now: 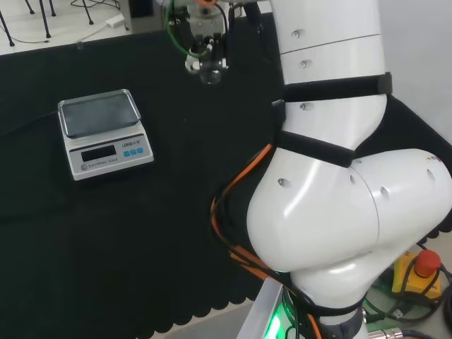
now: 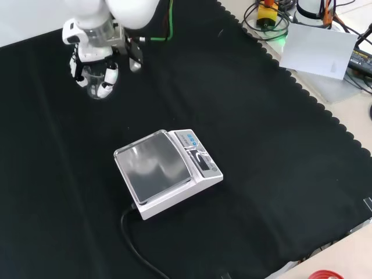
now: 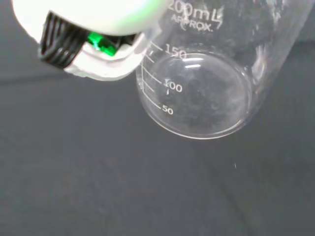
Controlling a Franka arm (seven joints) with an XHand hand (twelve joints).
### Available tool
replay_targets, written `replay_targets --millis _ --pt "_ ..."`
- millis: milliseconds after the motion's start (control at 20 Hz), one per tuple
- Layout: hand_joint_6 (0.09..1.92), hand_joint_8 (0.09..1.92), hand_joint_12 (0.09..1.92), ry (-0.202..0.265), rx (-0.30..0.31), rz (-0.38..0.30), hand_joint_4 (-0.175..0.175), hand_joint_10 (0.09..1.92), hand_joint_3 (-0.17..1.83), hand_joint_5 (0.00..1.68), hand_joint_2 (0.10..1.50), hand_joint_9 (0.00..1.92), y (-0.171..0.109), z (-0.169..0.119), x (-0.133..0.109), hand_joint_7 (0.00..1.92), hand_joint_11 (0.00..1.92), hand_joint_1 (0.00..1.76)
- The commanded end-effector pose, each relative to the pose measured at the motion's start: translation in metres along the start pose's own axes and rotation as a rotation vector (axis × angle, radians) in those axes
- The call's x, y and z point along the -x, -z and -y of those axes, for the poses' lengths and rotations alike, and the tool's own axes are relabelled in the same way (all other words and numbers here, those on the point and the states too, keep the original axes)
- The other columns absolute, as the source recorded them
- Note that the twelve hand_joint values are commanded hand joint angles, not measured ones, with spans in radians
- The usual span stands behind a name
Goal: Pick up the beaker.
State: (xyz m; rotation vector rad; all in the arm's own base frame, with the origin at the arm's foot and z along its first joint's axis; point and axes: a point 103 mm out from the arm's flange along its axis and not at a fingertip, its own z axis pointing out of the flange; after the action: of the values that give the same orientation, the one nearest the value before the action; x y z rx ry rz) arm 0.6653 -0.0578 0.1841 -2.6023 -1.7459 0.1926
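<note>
Clear glass beaker (image 3: 197,83) sits right up in the wrist view, looks empty as far as I can tell. Front view has the robot hand (image 2: 93,64) curled around it at the table's (image 2: 261,145) top left, well apart from the scale (image 2: 168,171).

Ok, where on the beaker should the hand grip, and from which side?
Grip the beaker round its straight clear wall, about mid-height, coming from the side, as the hand already does with fingers curled round it. It looks upright and empty, and the smooth cylinder gives fingers and thumb opposing faces.
</note>
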Motion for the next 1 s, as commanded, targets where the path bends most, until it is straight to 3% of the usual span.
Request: replay_targets --millis 50,450,700,800,1000 --pt "0.65 0.90 1.01 0.095 0.056 -0.009 0.119 0.38 0.52 1.25 0.72 1.28 0.067 0.037 -0.029 1.11 1.04 1.14" --pt "0.64 0.90 1.00 0.191 0.083 -0.013 0.111 0.37 0.54 1.26 0.71 1.29 0.100 0.083 -0.090 1.12 1.05 1.14" --pt "0.63 0.90 0.99 0.259 0.064 -0.043 0.106 0.36 0.55 1.27 0.70 1.30 0.096 0.110 -0.133 1.13 1.05 1.15" --pt "0.63 0.90 0.99 0.290 0.054 -0.045 0.106 0.36 0.55 1.27 0.70 1.30 0.091 0.121 -0.167 1.13 1.05 1.15" --pt "0.62 0.89 0.98 0.343 0.051 -0.057 0.104 0.35 0.57 1.28 0.69 1.31 0.081 0.126 -0.184 1.14 1.05 1.15"
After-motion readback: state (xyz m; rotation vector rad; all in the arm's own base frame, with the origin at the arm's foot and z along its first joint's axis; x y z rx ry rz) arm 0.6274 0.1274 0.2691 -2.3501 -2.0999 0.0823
